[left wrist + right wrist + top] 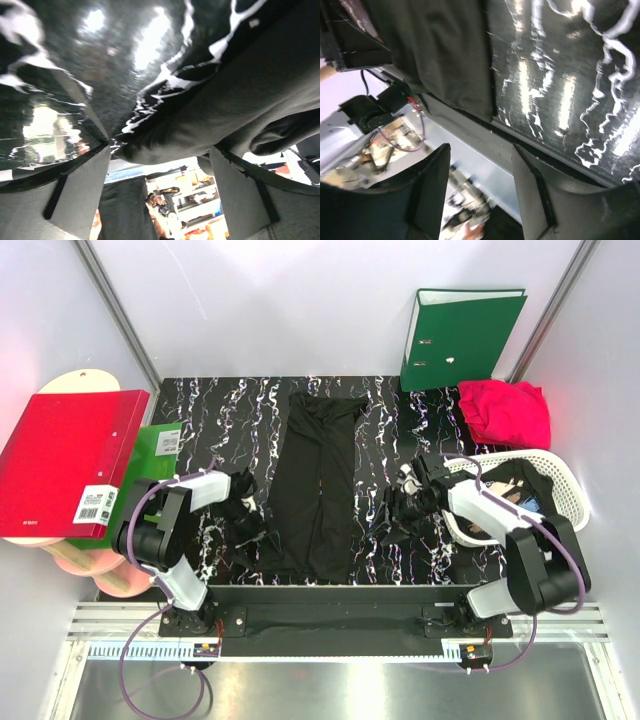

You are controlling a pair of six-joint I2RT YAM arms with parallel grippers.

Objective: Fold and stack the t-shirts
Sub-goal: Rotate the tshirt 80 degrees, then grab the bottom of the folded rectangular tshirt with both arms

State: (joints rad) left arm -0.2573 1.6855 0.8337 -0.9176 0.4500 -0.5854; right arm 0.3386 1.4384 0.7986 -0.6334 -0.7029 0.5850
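Observation:
A black t-shirt (320,485) lies folded into a long narrow strip down the middle of the black marbled table (200,410). My left gripper (250,520) is at its near left edge, open; in the left wrist view the shirt's edge (240,100) lies just past the spread fingers (85,195), not pinched. My right gripper (400,505) is to the right of the strip, open and empty, with the shirt (445,55) off to the upper left in its wrist view. A crimson-pink t-shirt (505,410) lies bunched at the back right. Another black t-shirt (505,495) sits in the basket.
A white lattice basket (555,475) stands at the right edge beside my right arm. A green binder (460,335) stands upright at the back wall. A red binder (65,460) and a green one (155,450) lie left of the table.

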